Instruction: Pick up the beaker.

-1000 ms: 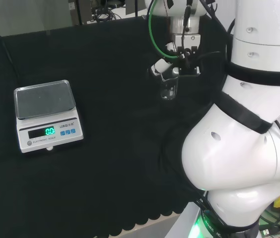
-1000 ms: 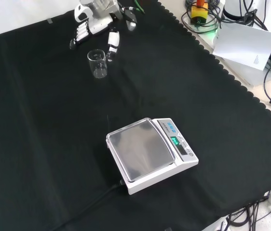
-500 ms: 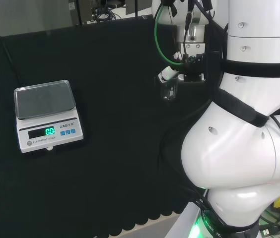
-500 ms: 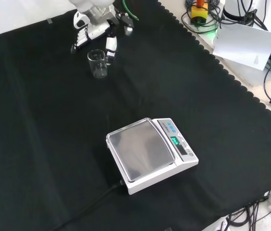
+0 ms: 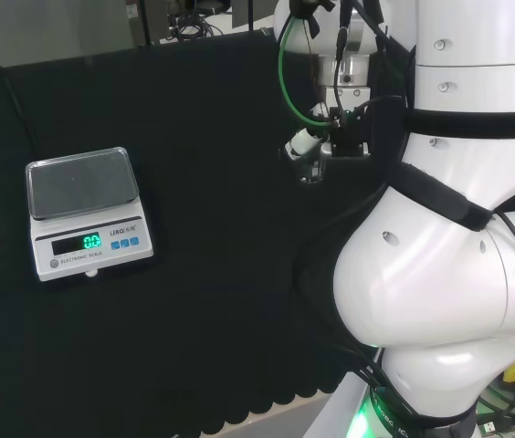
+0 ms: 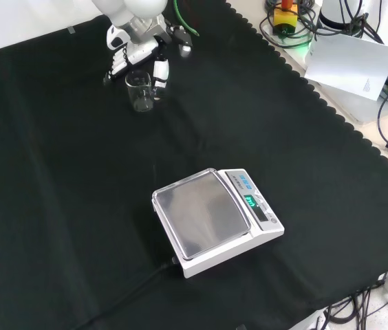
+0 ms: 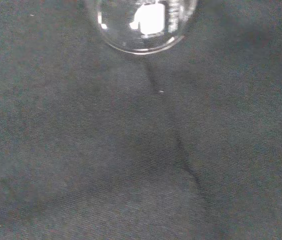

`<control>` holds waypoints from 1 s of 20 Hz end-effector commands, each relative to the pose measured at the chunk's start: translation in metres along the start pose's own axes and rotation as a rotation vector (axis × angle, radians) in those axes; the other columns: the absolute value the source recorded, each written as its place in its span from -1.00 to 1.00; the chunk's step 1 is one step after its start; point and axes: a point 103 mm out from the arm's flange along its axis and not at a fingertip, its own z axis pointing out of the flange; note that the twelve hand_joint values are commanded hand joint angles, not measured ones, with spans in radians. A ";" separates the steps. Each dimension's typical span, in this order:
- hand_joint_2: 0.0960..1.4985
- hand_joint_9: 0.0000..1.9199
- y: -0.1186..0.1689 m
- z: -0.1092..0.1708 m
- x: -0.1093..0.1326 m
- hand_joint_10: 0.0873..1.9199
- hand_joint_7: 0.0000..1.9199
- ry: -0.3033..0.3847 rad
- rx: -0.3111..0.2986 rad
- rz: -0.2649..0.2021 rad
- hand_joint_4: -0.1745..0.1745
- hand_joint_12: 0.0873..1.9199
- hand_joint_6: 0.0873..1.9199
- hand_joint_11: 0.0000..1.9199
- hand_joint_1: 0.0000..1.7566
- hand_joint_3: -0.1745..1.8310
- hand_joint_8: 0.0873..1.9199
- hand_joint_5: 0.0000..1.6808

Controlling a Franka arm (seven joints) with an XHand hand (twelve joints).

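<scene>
- Looking down from the front camera, I see the small clear glass beaker [image 6: 139, 91] standing upright on the black cloth [image 6: 56, 206], well beyond the white electronic scale with the steel pan [image 6: 214, 220], on its far side and a little to the left in that view.
- From the head camera, the beaker [image 5: 310, 169] sits far to the right of the scale [image 5: 86, 214], just in front of the arm's big white links [image 5: 449, 274].
- I have the black and white robot hand [image 6: 136, 49] right at the beaker: white fingers [image 6: 116, 56] reach down on one side of the rim, and the thumb [image 6: 159, 71] comes down on the other side.
- I read the fingers as spread around the glass, not yet pressed onto it. Whether any pad touches the wall, I cannot tell.
- Past the palm, the wrist camera shows me the beaker's round base [image 7: 142, 25] resting on the cloth, with a bright reflection inside.
- My judgement on progress: the approach looks done and the hand brackets the beaker. Closing on the glass and lifting it clear of the cloth are still left.
</scene>
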 end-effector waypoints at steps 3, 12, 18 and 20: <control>-0.12 -0.65 0.003 0.002 0.008 -0.26 -0.83 -0.003 -0.021 0.017 0.28 0.55 -1.00 -0.96 -0.20 -0.55 -0.35 -0.70; -0.20 0.12 0.007 0.005 0.014 -0.21 -0.31 -0.030 -0.070 0.046 -0.27 -0.17 0.21 0.28 0.30 -0.01 0.25 -0.32; 0.28 0.15 0.007 0.000 0.019 0.11 -0.21 -0.047 -0.099 0.051 -0.99 -0.28 0.33 0.39 0.32 -0.42 0.48 -0.04; 0.34 0.16 0.006 -0.004 0.020 0.13 -0.16 -0.044 -0.104 0.050 -0.63 -0.27 0.33 0.38 0.35 -0.47 0.44 -0.05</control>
